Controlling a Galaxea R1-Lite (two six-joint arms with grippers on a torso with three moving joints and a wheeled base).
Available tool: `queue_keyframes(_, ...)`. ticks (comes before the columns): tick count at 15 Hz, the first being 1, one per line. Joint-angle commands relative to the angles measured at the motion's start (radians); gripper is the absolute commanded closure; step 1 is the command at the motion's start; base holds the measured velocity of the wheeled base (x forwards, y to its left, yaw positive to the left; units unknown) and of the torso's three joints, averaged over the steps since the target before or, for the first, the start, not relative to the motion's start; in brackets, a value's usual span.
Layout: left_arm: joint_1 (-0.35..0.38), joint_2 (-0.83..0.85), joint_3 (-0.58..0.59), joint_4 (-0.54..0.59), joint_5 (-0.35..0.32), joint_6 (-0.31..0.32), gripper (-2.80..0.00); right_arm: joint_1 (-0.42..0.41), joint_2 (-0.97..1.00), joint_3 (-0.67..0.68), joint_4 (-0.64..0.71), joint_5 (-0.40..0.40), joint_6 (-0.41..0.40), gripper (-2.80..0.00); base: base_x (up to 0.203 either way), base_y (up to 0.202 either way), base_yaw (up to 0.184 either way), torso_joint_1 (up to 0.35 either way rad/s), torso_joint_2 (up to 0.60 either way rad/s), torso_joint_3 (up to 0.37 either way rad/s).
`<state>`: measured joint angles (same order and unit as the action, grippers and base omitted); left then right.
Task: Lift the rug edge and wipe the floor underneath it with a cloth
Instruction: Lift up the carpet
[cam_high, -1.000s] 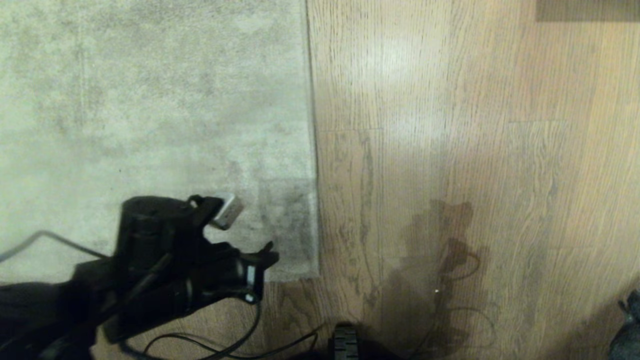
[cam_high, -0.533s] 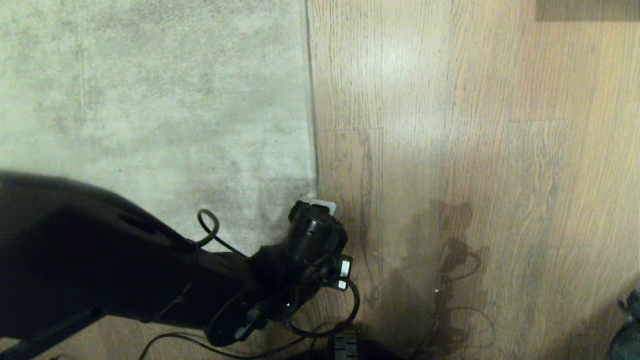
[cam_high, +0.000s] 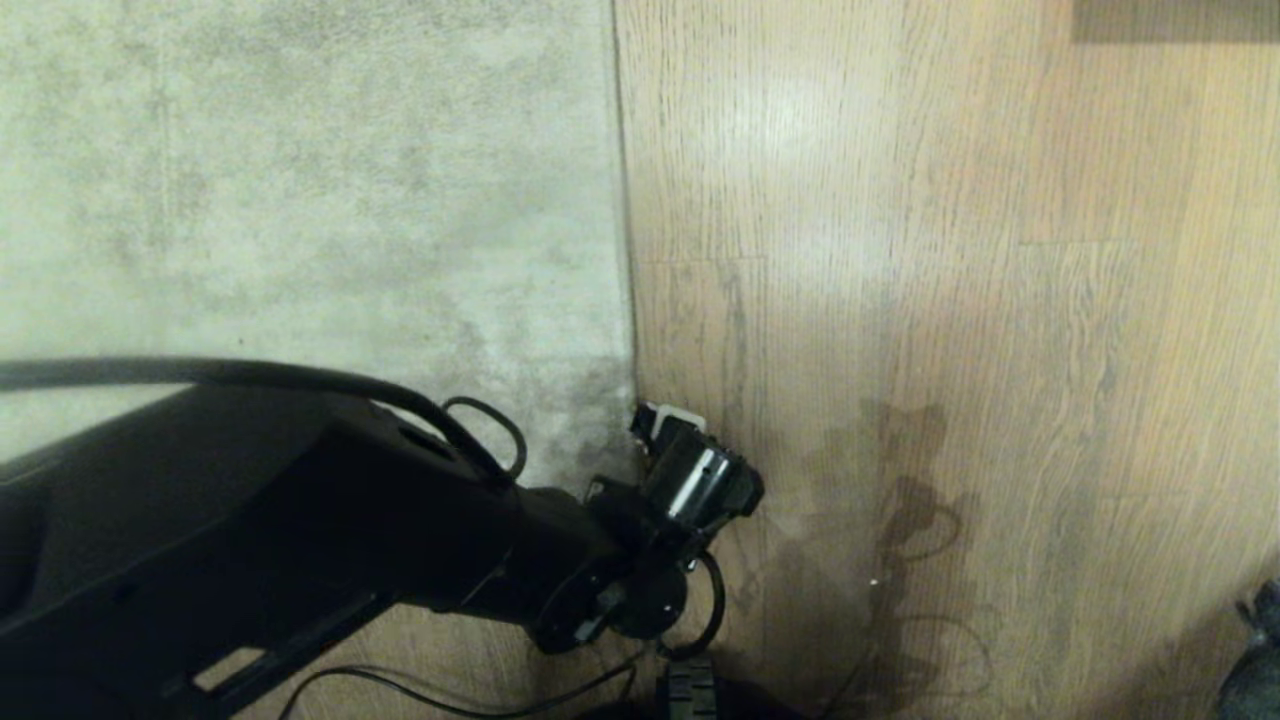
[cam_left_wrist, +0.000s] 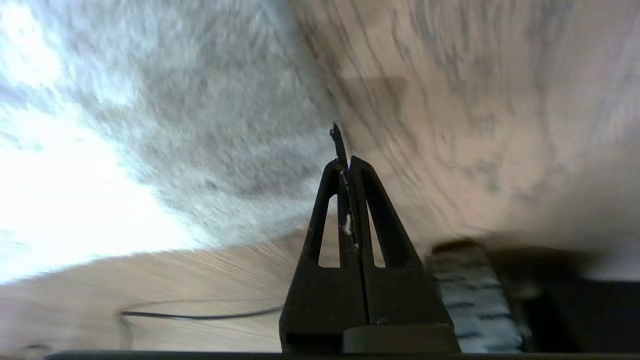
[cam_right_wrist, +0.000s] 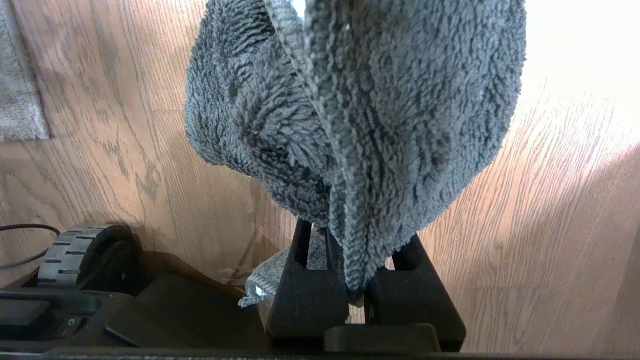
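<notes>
Your rug edge (cam_high: 622, 250) lies flat on the floor (cam_high: 900, 300), its near corner hidden under your left gripper (cam_high: 655, 420), whose jaws are pressed together on nothing. Your right gripper (cam_right_wrist: 357, 280), beside the robot's base, has its jaws clamped on the cloth (cam_right_wrist: 360, 110).

One rug (cam_high: 300, 200) lies on the floor (cam_high: 950, 250), with one long edge (cam_high: 622, 200) and one corner (cam_left_wrist: 300, 227) in sight. Two grippers show: the left gripper (cam_left_wrist: 345, 150) and the right gripper (cam_right_wrist: 357, 292). One cloth (cam_right_wrist: 360, 110). One ridged wheel (cam_right_wrist: 62, 255) of the base. One loose cable (cam_left_wrist: 200, 315) on the planks.
</notes>
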<state>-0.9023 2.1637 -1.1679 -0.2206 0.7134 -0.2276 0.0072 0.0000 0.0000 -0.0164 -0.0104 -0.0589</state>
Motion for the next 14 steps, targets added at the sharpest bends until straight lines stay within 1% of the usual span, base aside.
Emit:
queue_keyframes(1, -0.003, 0.058, -0.058, 0.0, 0.042, 0.011, 0.0, 0.0, 0.0, 0.0, 0.0, 0.0, -0.001, 0.0, 0.0, 0.0, 0.0, 0.0, 0.0, 0.0)
queue_keyframes(3, -0.004, 0.09, -0.104, 0.002, 0.062, 0.016, 0.0, 0.0, 0.002, 0.0, 0.001, 0.0, -0.001, 0.0, 0.0, 0.0, 0.0, 0.0, 0.0, 0.0)
queue_keyframes(4, -0.004, 0.105, -0.126, 0.003, 0.065, 0.016, -2.8, 0.0, 0.002, 0.0, 0.0, 0.0, -0.001, 0.0, 0.0, 0.0, 0.0, 0.0, 0.0, 0.0)
queue_keyframes(7, -0.003, 0.174, -0.216, 0.001, 0.081, 0.033, -2.8, 0.0, 0.0, 0.0, 0.0, 0.0, -0.001, 0.0, 0.0, 0.0, 0.0, 0.0, 0.0, 0.0)
queue_keyframes(9, -0.004, 0.198, -0.244, 0.003, 0.092, 0.053, -2.8, 0.0, 0.0, 0.0, 0.001, 0.0, -0.001, 0.0, 0.0, 0.0, 0.0, 0.0, 0.0, 0.0)
queue_keyframes(10, -0.001, 0.203, -0.246, 0.001, 0.121, 0.076, -2.8, 0.0, 0.0, 0.0, 0.0, 0.0, -0.001, 0.0, 0.0, 0.0, 0.0, 0.0, 0.0, 0.0)
queue_keyframes(12, 0.004, 0.209, -0.251, 0.0, 0.197, 0.123, -2.8, 0.0, 0.0, 0.0, 0.0, 0.0, -0.001, 0.0, 0.0, 0.0, 0.0, 0.0, 0.0, 0.0)
queue_keyframes(14, 0.008, 0.203, -0.251, 0.0, 0.245, 0.157, -2.8, 0.0, 0.0, 0.0, 0.0, 0.0, -0.001, 0.0, 0.0, 0.0, 0.0, 0.0, 0.0, 0.0)
